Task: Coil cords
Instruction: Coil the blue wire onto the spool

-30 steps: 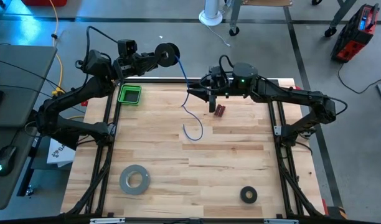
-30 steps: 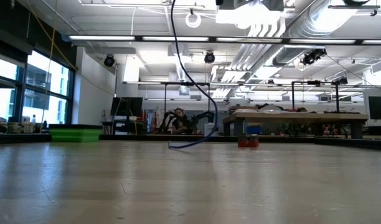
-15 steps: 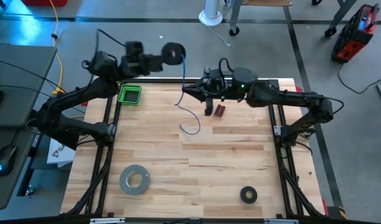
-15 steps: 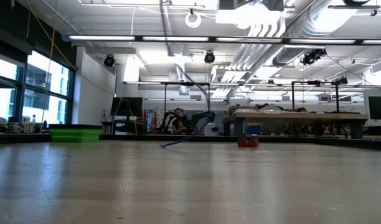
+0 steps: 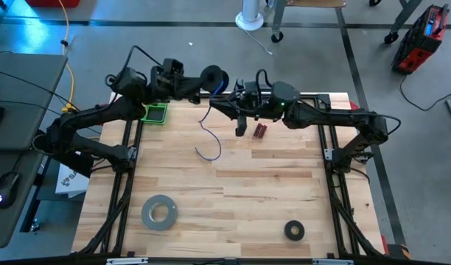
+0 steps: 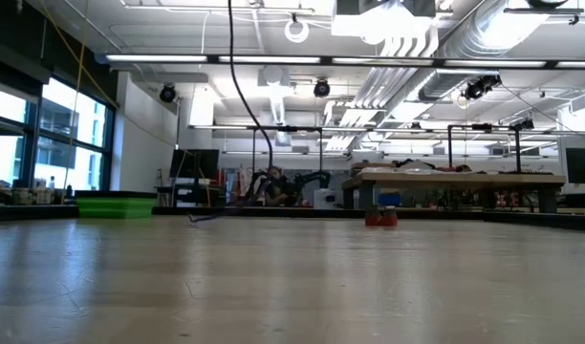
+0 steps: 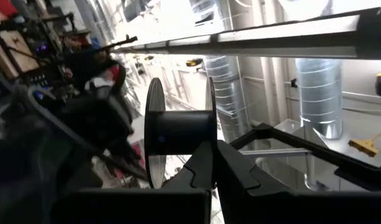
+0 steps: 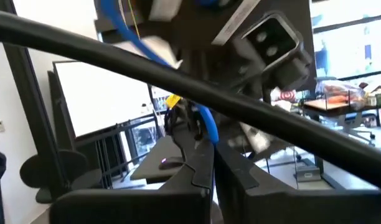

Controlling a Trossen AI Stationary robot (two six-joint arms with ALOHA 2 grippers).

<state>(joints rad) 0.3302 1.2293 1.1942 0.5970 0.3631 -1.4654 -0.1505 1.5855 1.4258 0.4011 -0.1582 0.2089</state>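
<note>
The black spool is held up over the table's far edge by my left gripper, which is shut on it. A strand of the blue cord lies at it in the high view. From there the cord runs down to my right gripper, which is shut on it just right of the spool. Below that gripper the cord hangs in a loose curve. Its free end lies on the wooden table. My left gripper pinches the rim of one spool flange between its two fingertips. The spool is lifted clear of the table, its axle lying across the fingers. My right gripper pinches the blue cord between its two fingers, coming roughly level from the table's right side. The cord hangs slack below the hold.
A green bin stands at the far left and a small red object lies near the far edge. A grey tape roll and a black ring lie near the front edge.
My left gripper has carried the spool toward the table's right, close to my right gripper, and rolled it about its pointing line. My right gripper has shifted a little toward the table's left. The cord's hanging part and free end have slid toward the table's left.
</note>
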